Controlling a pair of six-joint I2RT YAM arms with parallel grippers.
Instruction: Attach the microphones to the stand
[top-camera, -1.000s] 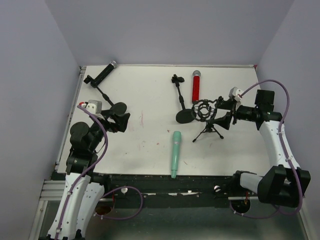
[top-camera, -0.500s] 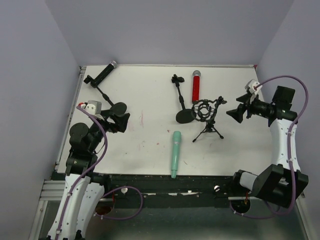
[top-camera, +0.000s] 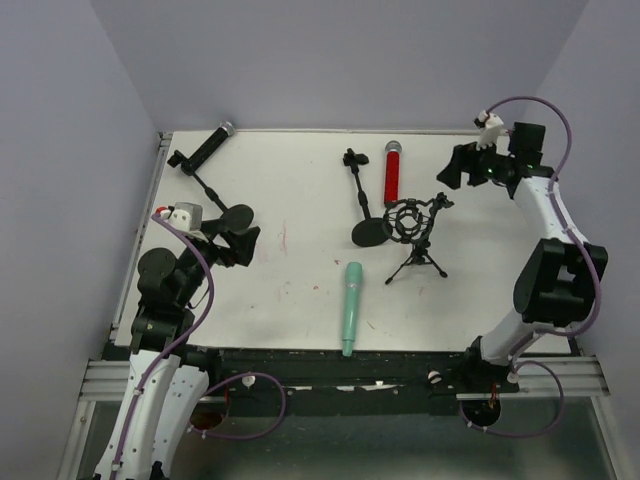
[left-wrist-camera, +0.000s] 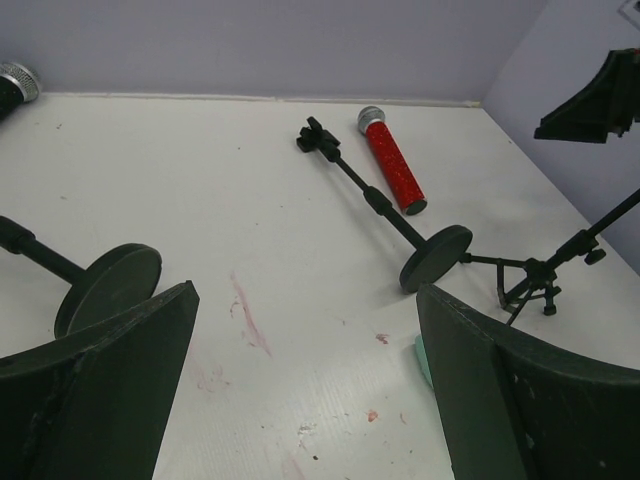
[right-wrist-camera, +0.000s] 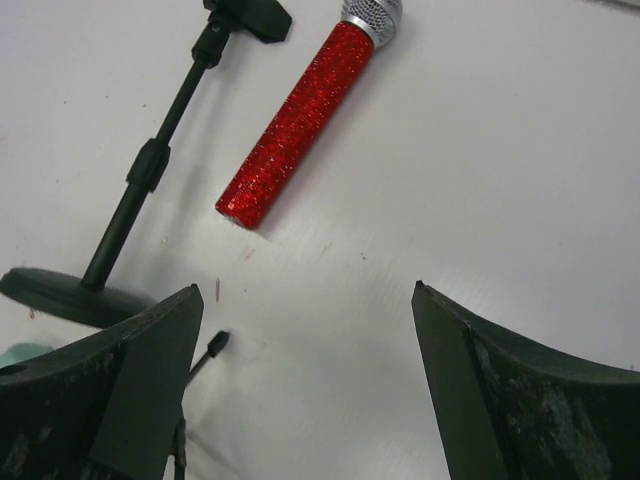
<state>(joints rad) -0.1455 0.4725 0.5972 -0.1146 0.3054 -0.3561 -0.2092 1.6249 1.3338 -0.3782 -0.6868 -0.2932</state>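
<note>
The red microphone (top-camera: 392, 173) lies at the far middle of the table, also in the left wrist view (left-wrist-camera: 392, 174) and the right wrist view (right-wrist-camera: 300, 120). The mint-green microphone (top-camera: 351, 307) lies near the front edge. The black microphone (top-camera: 208, 148) lies at the far left, its tail at the clip of a lying round-base stand (top-camera: 238, 215). A second round-base stand (top-camera: 370, 233) lies left of the red microphone. A tripod stand with a shock mount (top-camera: 412, 222) stands upright. My left gripper (top-camera: 237, 245) (left-wrist-camera: 305, 290) is open and empty. My right gripper (top-camera: 455, 168) (right-wrist-camera: 306, 288) is open, empty and raised right of the red microphone.
The white table (top-camera: 300, 280) has raised edges at the far side and left, and purple walls close around it. The tripod's legs (top-camera: 420, 265) spread just right of the mint-green microphone. Red smudges mark the table near its middle (left-wrist-camera: 245, 315).
My right arm has swung away from the tripod stand toward the far right and now hovers right of the red microphone. The left arm and the objects have not moved.
</note>
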